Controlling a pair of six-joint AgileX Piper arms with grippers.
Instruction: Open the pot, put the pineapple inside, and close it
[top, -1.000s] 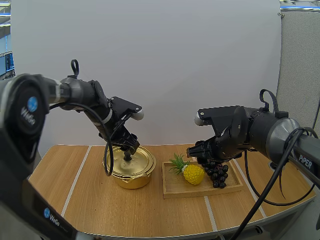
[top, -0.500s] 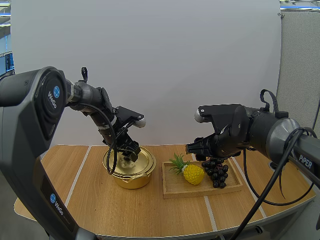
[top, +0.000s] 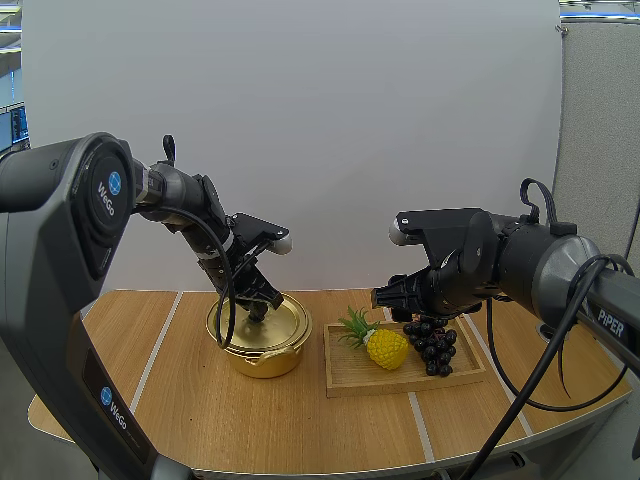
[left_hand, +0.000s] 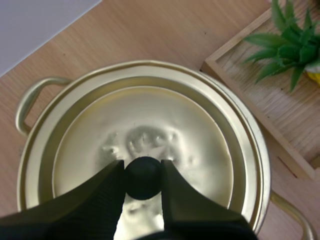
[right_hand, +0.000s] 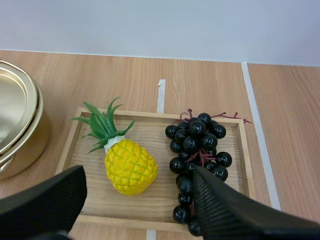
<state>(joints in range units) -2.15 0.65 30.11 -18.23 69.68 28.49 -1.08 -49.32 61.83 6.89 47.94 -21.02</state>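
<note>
We see a pot of glossy gold-coloured metal, its lid smooth and softly reflective, topped by a matt black knob. The tray and the table look like pale matt wood with visible grain. The pineapple looks bumpy and plastic-like; the grapes shine dark and smooth.

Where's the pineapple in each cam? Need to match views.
High view: pineapple on the wooden tray, between pot and grapes.
Left wrist view: its green crown on the tray, beside the pot.
Right wrist view: pineapple on the tray, between pot and grapes.
Shared landmark: the wooden tray.
</note>
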